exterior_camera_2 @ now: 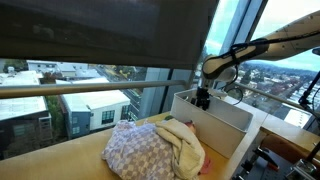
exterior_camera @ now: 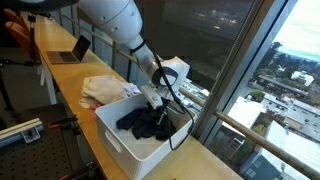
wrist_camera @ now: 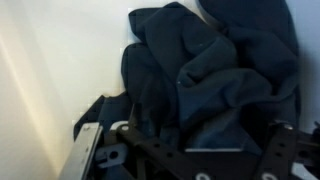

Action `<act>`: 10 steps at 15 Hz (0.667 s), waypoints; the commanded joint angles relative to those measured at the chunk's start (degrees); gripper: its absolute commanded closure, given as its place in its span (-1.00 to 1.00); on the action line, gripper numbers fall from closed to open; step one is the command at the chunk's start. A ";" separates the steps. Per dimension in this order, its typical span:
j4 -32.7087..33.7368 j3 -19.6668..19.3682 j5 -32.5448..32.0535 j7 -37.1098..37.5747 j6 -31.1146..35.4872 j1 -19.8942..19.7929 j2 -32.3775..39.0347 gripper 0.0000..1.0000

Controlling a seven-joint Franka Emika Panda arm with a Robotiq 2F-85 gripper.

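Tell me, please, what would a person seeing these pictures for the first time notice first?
The eye goes first to the white robot arm, whose open gripper hangs just above a crumpled dark cloth lying in a white bin on the wooden counter. Beside the bin lies a pile of light cloths, and behind everything tall windows show a city far below.

The arm (exterior_camera: pixel 112 18) is big, round and white, with smooth fat parts. A thin black cable (exterior_camera: pixel 176 100) hangs by its wrist. The gripper (exterior_camera: pixel 152 98) is black, and in the wrist view its frame has small round holes and one silver finger (wrist_camera: pixel 88 152).
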 commanded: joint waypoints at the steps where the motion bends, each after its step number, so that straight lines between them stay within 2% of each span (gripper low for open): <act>1: 2.41 0.80 -1.32 -0.78 -1.66 1.13 3.10 -1.00; 2: 2.18 0.77 -1.80 -0.74 -1.54 1.60 3.54 -1.00; 3: 2.02 0.74 -2.17 -0.60 -1.44 2.01 3.94 -0.68; 4: 1.81 0.63 -2.60 -0.38 -1.42 2.41 4.08 -0.47; 10: 2.01 0.90 -1.46 0.04 -3.50 2.02 2.01 0.42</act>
